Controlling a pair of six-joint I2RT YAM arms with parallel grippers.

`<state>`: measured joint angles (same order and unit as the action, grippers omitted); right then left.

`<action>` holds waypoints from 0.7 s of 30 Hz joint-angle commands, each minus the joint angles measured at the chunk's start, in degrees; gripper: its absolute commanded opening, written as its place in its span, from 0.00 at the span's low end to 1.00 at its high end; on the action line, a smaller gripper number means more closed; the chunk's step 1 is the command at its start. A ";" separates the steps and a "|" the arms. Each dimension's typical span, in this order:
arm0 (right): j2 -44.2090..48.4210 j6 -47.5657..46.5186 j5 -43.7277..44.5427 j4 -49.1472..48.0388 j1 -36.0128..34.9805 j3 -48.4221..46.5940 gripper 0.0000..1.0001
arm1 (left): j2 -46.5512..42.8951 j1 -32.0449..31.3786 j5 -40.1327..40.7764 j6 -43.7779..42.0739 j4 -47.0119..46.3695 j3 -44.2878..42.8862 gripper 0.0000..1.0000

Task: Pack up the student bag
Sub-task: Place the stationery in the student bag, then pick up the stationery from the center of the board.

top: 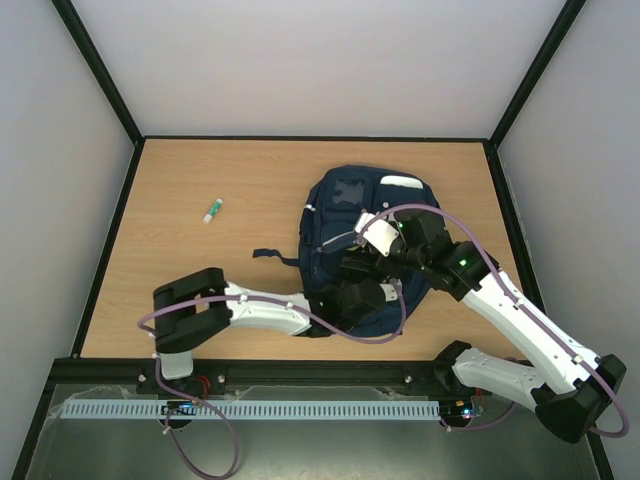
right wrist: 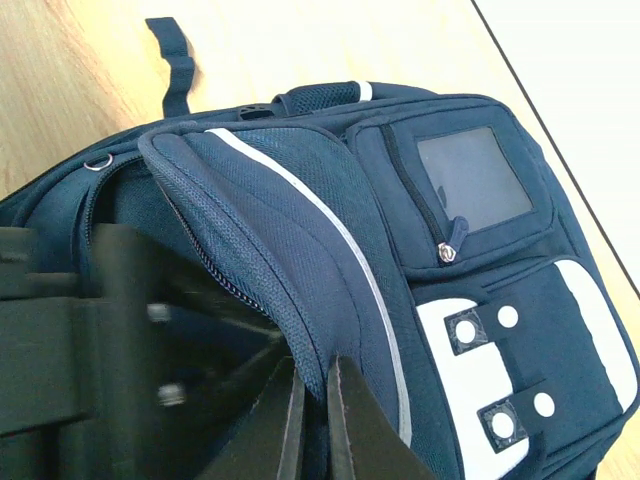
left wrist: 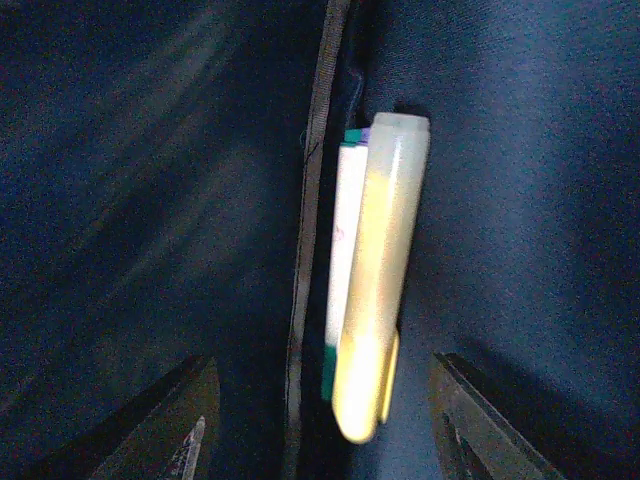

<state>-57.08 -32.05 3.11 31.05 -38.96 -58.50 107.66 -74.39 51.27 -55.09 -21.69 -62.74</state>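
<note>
Student bag [right wrist: 300, 230] flap pinched by right end effector [right wrist: 317, 372]; left end effector [left wrist: 322, 370] spread apart

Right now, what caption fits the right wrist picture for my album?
Right tool pinches a flap of the navy student bag, holding it open.

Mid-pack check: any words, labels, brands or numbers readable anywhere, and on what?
No text can be read.
The white-green item in the student bag: faint print, blurred.
The small tube on the table: too small to read.
The white patch: only dots, no letters.
</note>
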 commanded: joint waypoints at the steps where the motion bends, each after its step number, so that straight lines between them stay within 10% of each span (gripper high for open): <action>1: 1.46 0.58 -1.28 -7.58 0.73 -2.13 0.01 | -7.78 -4.43 3.26 9.73 6.84 3.64 0.60; 12: 1.74 4.31 -5.77 -14.61 3.92 6.68 0.01 | -23.01 -15.17 8.86 44.96 33.47 9.22 0.69; 14: 2.53 5.30 -8.00 -16.10 4.55 9.03 0.01 | -26.85 -15.13 10.37 53.53 38.23 10.11 0.78; 15: 2.95 5.68 -8.80 -16.98 4.85 10.33 0.01 | -29.03 -15.10 11.48 57.79 40.47 10.69 0.98; 21: 5.09 6.39 -14.68 -21.97 5.56 19.48 0.01 | -42.27 -1.72 14.94 96.14 59.12 11.03 0.99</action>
<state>-53.10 -27.00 -6.44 15.62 -33.74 -43.46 72.16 -86.06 62.48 10.09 21.47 -51.66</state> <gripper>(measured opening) 0.030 0.992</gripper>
